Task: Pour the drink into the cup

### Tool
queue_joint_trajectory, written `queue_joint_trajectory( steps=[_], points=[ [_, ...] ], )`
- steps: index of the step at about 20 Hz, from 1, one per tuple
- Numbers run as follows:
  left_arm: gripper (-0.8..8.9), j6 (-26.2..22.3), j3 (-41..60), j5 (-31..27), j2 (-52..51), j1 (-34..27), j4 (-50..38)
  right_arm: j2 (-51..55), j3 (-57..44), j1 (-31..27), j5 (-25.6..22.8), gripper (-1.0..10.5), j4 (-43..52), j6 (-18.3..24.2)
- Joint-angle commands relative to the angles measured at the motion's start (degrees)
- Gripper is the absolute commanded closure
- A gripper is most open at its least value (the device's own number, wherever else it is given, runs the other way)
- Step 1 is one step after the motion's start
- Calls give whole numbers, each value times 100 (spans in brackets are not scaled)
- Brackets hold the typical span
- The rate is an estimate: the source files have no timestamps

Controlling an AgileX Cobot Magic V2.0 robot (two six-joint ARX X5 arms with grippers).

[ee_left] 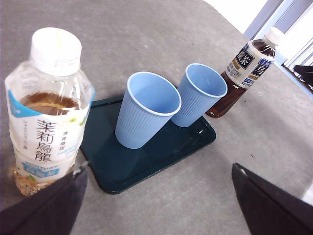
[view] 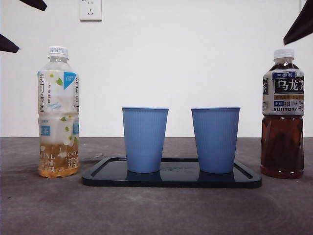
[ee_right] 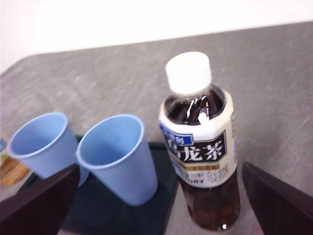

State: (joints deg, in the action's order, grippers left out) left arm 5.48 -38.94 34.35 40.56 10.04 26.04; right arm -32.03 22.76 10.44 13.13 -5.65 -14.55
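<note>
I see bare surface (view: 156, 210) around each bottle; the two cups (view: 145, 139) crowd the tray (view: 171, 178) between them.

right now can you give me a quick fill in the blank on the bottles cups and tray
1. Both blue cups stand upright on the dark ____.
2. The oolong bottle holds a ____ brown drink, far darker than the jasmine bottle.
3. Both bottles have ____ caps still on.
4. Both bottles stand on the table, ____ the tray.

Missing words: tray; dark; white; off
</note>
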Motion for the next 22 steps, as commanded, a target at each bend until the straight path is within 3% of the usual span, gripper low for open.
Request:
queue_joint_trajectory(
  steps=[1,13,22],
  points=[
    [346,-9,-111,17,42,22,-33,-245,-341,131,-216,401,820,-153],
    [346,-11,-111,15,42,22,-37,-2282,-857,181,-863,401,3633,44],
    [346,-24,-111,15,42,22,-42,-3768,-857,175,-920,401,5270,195]
  ],
)
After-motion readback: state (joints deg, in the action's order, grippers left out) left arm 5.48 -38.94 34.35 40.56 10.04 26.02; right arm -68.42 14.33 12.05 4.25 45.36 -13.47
